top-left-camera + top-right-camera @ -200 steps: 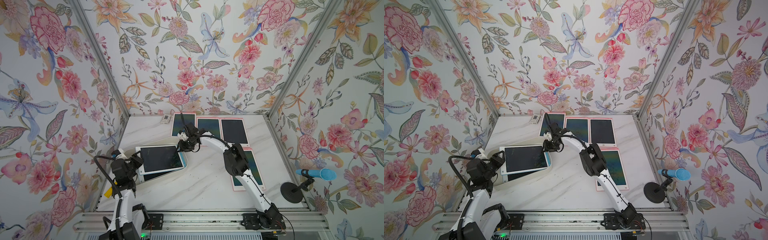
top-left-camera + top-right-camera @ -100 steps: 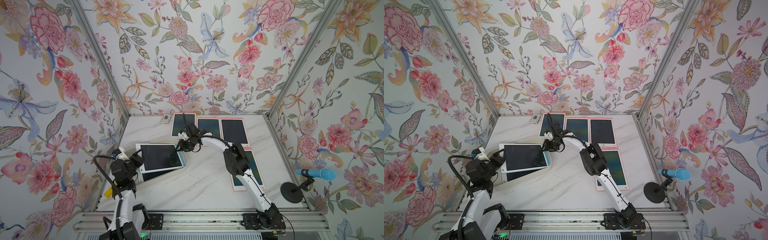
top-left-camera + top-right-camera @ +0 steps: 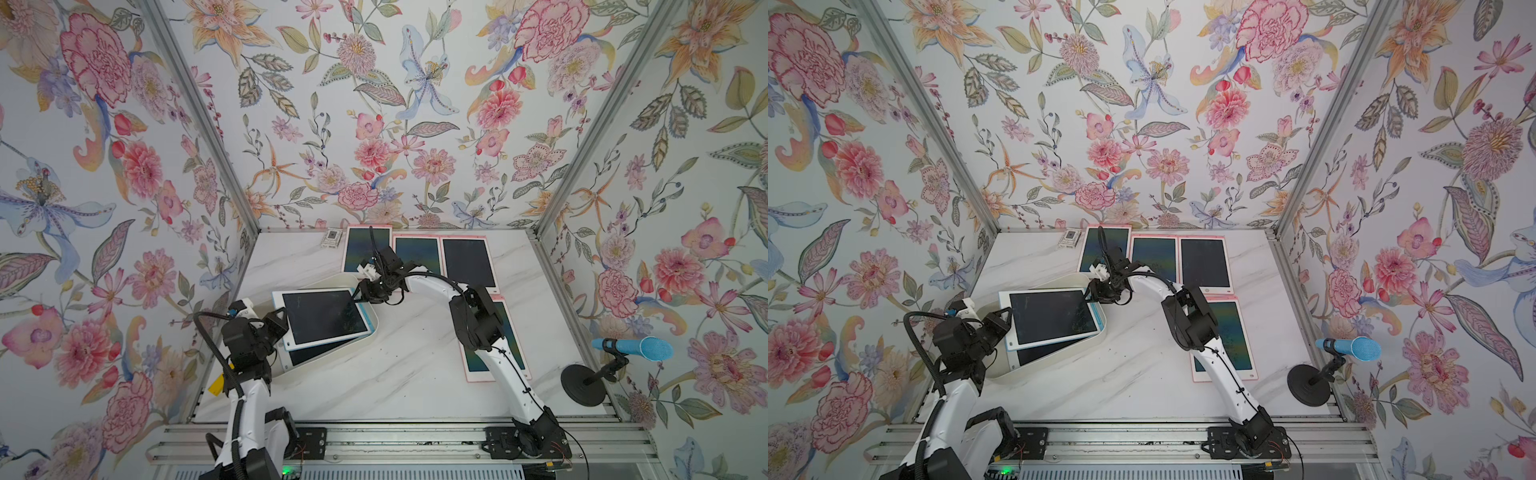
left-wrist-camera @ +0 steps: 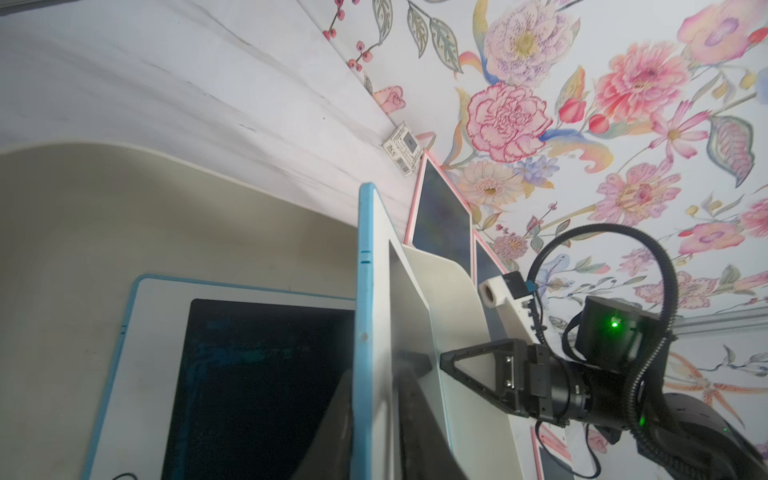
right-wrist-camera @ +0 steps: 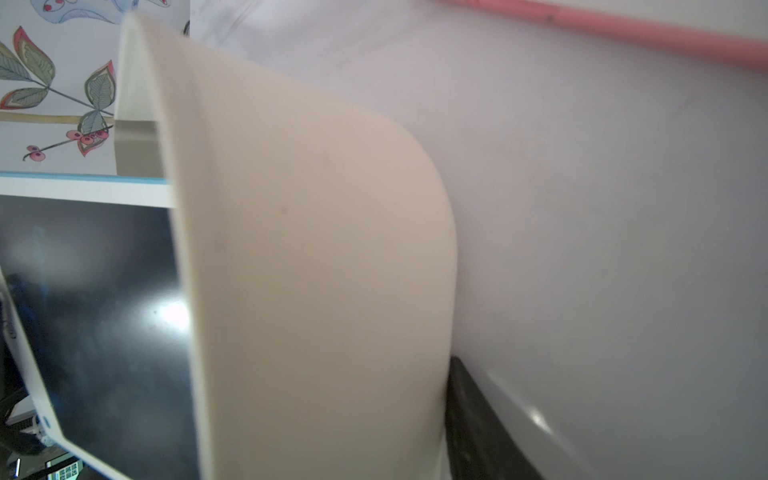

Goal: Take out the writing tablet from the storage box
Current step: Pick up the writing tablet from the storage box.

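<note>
the left gripper (image 3: 279,322) pinches the edge of the writing tablet (image 3: 322,316), which lies askew in the storage box (image 3: 361,349) over a second tablet (image 3: 307,356). the right gripper (image 3: 360,294) straddles the box's corner wall; clamped or loose, i cannot tell. extraction looks barely begun: lifting clear and setting down remain.

1. left arm (image 3: 248,399) noted in both top views: upright from the near rail, wrist bent inward over the table.
2. left gripper (image 3: 279,321) recorded as clamped on the writing tablet (image 3: 322,316) at the edge nearest that arm; in the left wrist view its fingers (image 4: 419,428) are seen on both faces.
3. right arm (image 3: 505,374) extended far and leftward, elbow high, forearm arched.
4. right gripper (image 3: 360,293) set astride the storage box (image 3: 372,328) wall; pinch not determinable.
</note>
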You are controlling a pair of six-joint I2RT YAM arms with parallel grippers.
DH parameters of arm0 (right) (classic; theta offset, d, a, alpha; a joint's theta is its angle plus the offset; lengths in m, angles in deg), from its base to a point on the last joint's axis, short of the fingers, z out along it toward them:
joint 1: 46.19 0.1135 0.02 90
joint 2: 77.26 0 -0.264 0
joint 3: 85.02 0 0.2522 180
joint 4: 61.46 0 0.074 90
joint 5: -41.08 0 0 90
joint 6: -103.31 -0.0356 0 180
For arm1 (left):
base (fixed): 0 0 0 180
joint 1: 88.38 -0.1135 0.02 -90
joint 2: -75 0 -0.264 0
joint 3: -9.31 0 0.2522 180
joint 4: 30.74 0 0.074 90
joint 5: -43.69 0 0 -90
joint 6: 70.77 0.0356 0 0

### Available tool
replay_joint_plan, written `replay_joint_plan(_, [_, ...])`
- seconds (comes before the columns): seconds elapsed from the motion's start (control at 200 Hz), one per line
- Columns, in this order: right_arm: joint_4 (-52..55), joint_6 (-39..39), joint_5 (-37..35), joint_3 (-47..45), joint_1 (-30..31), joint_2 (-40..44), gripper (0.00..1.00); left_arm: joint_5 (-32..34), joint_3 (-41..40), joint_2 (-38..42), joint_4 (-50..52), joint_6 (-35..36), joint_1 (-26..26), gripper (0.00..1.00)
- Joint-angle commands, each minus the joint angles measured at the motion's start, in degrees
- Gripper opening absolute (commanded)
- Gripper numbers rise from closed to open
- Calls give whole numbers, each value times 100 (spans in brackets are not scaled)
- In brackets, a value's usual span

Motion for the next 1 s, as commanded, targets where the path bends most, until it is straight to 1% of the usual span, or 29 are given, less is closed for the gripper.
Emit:
replay_joint_plan(0.0, [-430,247,1189,-45,280,478,50,-789,155,-285,759,367,258,7])
replay_joint_plan(0.055, [-445,239,1214,-30,239,475,51,-823,194,-377,724,366,261,0])
replay_joint_plan(0.125, [-474,225,1255,43,192,444,51,-885,255,-449,658,344,256,0])
replay_joint_plan(0.2, [-474,202,1243,126,148,417,58,-904,356,-491,636,353,258,0])
replay_joint_plan(0.325, [-506,232,1160,98,39,508,61,-905,518,-569,694,410,246,0])
replay_joint_plan(0.485, [-500,273,930,78,-145,745,69,-1084,552,-696,510,297,31,0])
replay_joint_plan(0.59, [-513,264,784,-43,-327,925,70,-1163,520,-685,377,171,-179,0])
replay_joint_plan(0.65, [-675,243,726,-234,-330,1104,70,-1292,440,-638,102,-111,-364,0])
replay_joint_plan(0.666, [-724,243,717,-284,-484,1142,71,-1317,418,-613,18,-204,-413,0])
replay_joint_plan(0.711, [-778,245,654,-379,-549,1271,71,-1370,379,-544,-214,-403,-518,0])
replay_joint_plan(0.791, [-868,250,594,-499,-624,1438,72,-1260,563,-433,-124,-445,-576,0])
replay_joint_plan(0.996, [-1013,155,408,-870,-726,1720,72,-1362,975,-443,-234,-730,-759,0])
